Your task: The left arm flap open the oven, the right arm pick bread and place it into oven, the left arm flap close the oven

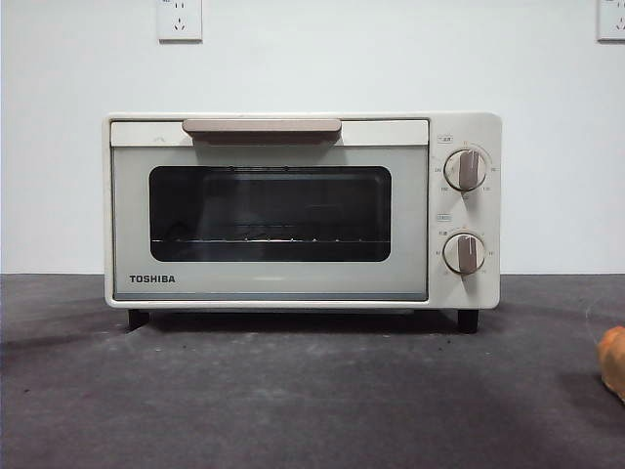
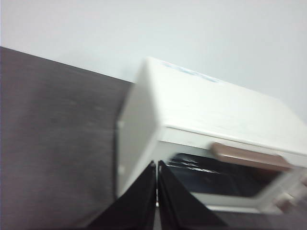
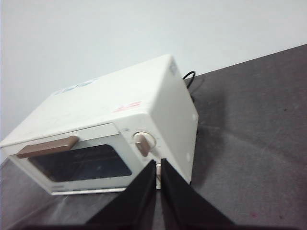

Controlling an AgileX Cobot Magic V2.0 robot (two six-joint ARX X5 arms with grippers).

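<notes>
The cream-white Toshiba oven (image 1: 293, 210) stands in the middle of the dark table with its glass door shut; the beige bar handle (image 1: 262, 128) is along the door's top and two knobs are on the right. It also shows in the left wrist view (image 2: 211, 124) and the right wrist view (image 3: 110, 124). The orange-brown bread (image 1: 614, 362) lies on the table at the right edge, mostly cut off. My left gripper (image 2: 157, 165) is shut and empty, in the air in front of the oven's left side. My right gripper (image 3: 158, 164) is shut and empty, in the air in front of the oven's right side. Neither arm shows in the front view.
The dark grey table (image 1: 293, 401) runs to a white wall with two wall sockets (image 1: 180, 20) high up. A black power cable (image 3: 188, 76) leaves the oven's back.
</notes>
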